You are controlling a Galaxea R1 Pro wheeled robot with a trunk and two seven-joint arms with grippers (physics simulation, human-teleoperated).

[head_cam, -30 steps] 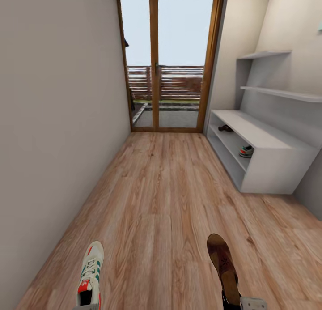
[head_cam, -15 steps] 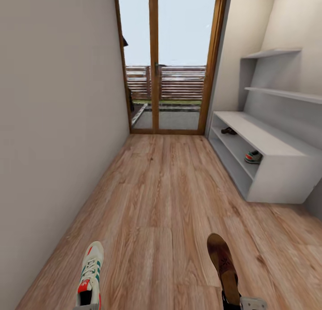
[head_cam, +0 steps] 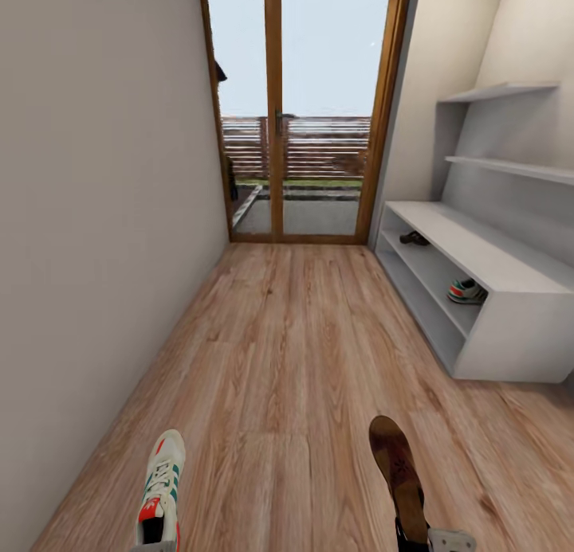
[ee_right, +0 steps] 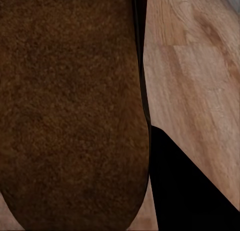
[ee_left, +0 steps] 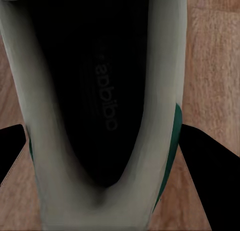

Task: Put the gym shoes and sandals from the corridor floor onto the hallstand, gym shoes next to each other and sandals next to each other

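Note:
One white gym shoe (head_cam: pixel 162 487) with green stripes and a red tongue hangs low at the left, and my left gripper (head_cam: pixel 155 546) is shut on its heel end. Its dark inside (ee_left: pixel 100 91) faces the left wrist camera between black fingers (ee_left: pixel 205 161). A brown sandal (head_cam: pixel 396 468) hangs low at the right with my right gripper (head_cam: pixel 430 540) shut on it; its suede footbed (ee_right: pixel 70 101) sits beside one black finger (ee_right: pixel 185 186). The pale grey hallstand (head_cam: pixel 510 329) stands ahead on the right. On its shelf lie the second sandal (head_cam: pixel 414 238) and, nearer, the second gym shoe (head_cam: pixel 466 291).
The wood-plank corridor floor (head_cam: pixel 295 353) runs ahead to a glazed door with a brown frame (head_cam: pixel 275 138). A plain wall (head_cam: pixel 96 217) bounds the left side. Staggered wall shelves (head_cam: pixel 502 90) hang above the hallstand's bench top.
The whole view has shifted: the hallstand and door appear closer and the hallstand further right, so the camera has moved forward. Both held shoes keep their places in the picture.

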